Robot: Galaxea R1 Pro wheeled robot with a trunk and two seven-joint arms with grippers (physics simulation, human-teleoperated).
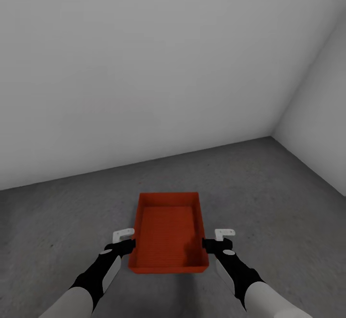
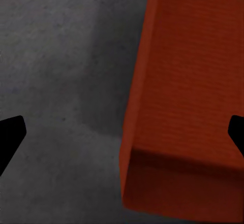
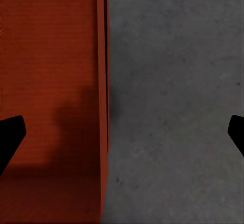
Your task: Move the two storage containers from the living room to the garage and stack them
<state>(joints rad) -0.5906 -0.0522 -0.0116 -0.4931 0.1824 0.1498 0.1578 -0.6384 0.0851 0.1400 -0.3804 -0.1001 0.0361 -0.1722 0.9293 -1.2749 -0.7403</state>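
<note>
One storage container [image 1: 169, 234], orange-red, rectangular, lidless, low-walled, with a finely ribbed bottom; nothing lies inside it. It stands stacked on a second orange-red container on the floor [image 1: 269, 193], mottled dark grey concrete, in a bare room.

Nearest, in the head view: two dark forearms reaching forward, one at each long side of the container near its closer end. Left pincer [image 1: 126, 242] just beside the left wall; right pincer [image 1: 216, 242] just beside the right wall. Whether either touches the wall cannot be told from this view.

Left wrist view: container [image 2: 188, 97] seen from above, its outer wall and closer corner plain; grey floor [image 2: 61, 71] alongside. The two dark fingertips [image 2: 10, 135] stand wide apart, one over the floor and the other over the container's bottom, so the jaws straddle the wall without closing on it.

Right wrist view: container [image 3: 51, 71] interior with a soft shadow on the ribbed bottom, floor [image 3: 173, 102] beside it. Fingertips [image 3: 10, 135] likewise wide apart, one over the container and one over the floor, astride the wall, nothing clamped.

Farther: bare floor beyond the container's far end, then a plain white-grey wall [image 1: 144, 68] meeting a second wall [image 1: 317, 106] in a corner at the right.
</note>
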